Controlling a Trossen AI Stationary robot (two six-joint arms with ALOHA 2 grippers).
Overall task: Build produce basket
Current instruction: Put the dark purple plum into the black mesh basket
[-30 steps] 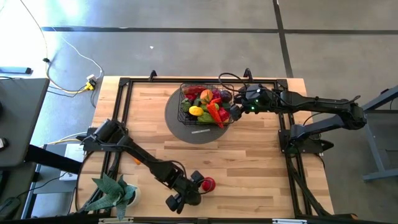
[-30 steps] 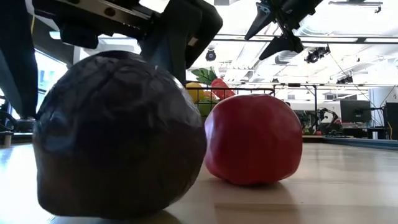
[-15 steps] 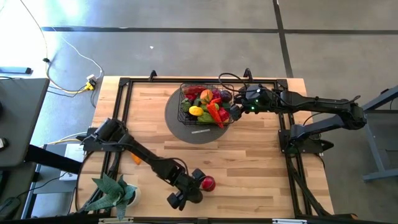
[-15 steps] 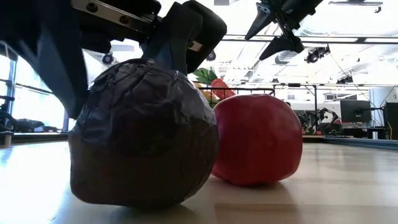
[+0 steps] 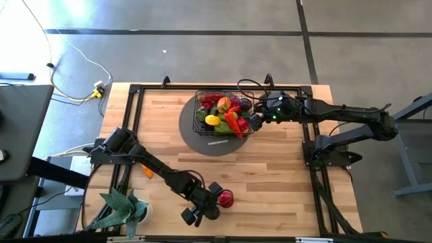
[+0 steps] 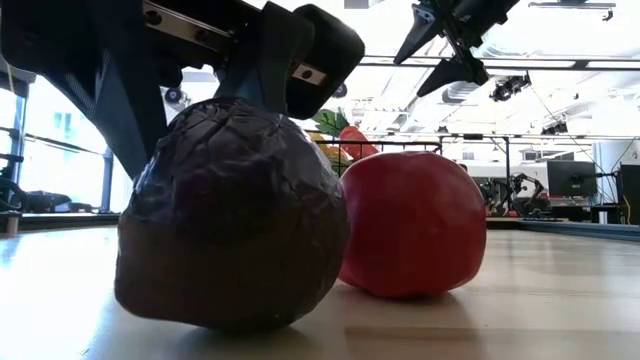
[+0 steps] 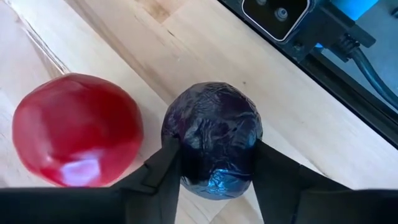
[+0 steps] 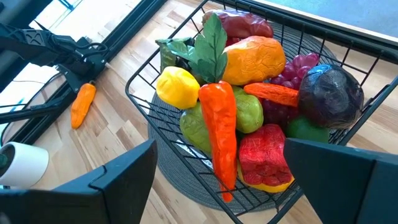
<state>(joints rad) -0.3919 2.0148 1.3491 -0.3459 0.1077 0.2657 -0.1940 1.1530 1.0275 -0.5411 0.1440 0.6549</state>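
A dark purple, crinkly round fruit sits on the wooden table near its near edge. It is close to a red apple-like fruit. My left gripper is shut on the purple fruit; in the low view the fruit fills the foreground beside the red one. The black wire basket at the far middle stands on a round grey mat and is heaped with produce. My right gripper hovers open above the basket's right side. My left gripper pinches the purple fruit between its two fingers, one on each of two opposite sides. The fingers slant down at it from the table's left side. The fruit's underside rests on the table, its flank a small gap away from the red fruit.
An orange carrot lies on the table at the left, also seen as the carrot in the right wrist view. A leafy potted plant stands at the near left corner. A black frame rail runs along the table's edges.
My left gripper's fingers have closed in on the purple fruit and taken hold of it. The fruit has shifted a little along the table toward the red fruit and now lies close to it. The red fruit has stayed put.
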